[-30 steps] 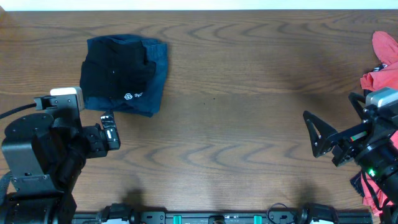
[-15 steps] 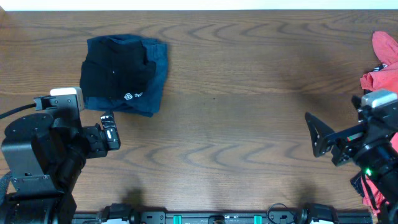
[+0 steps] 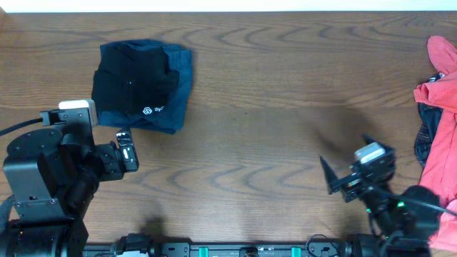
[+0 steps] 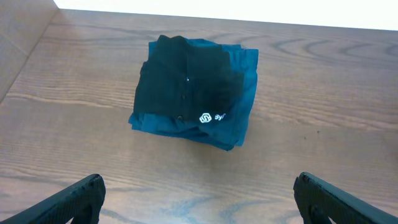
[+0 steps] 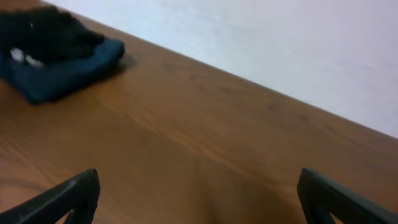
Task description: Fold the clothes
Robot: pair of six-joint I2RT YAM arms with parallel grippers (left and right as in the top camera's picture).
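A folded stack lies at the back left: a black garment with a small white round logo (image 3: 136, 84) on top of navy-blue shorts (image 3: 182, 78). It also shows in the left wrist view (image 4: 186, 81) and far off in the right wrist view (image 5: 50, 37). Coral-red pieces (image 3: 439, 107) lie heaped at the right edge with some dark fabric. My left gripper (image 3: 127, 150) is open and empty just in front of the stack. My right gripper (image 3: 332, 182) is open and empty at the front right, over bare wood.
The wooden table (image 3: 271, 107) runs to a white wall at the back. The left arm's bulky base (image 3: 43, 185) stands at the front left. The right arm (image 3: 400, 214) sits at the front right next to the coral-red heap.
The right arm has swung left and toward the front, away from the coral-red heap, uncovering more of it. The left arm and the folded stack have not moved.
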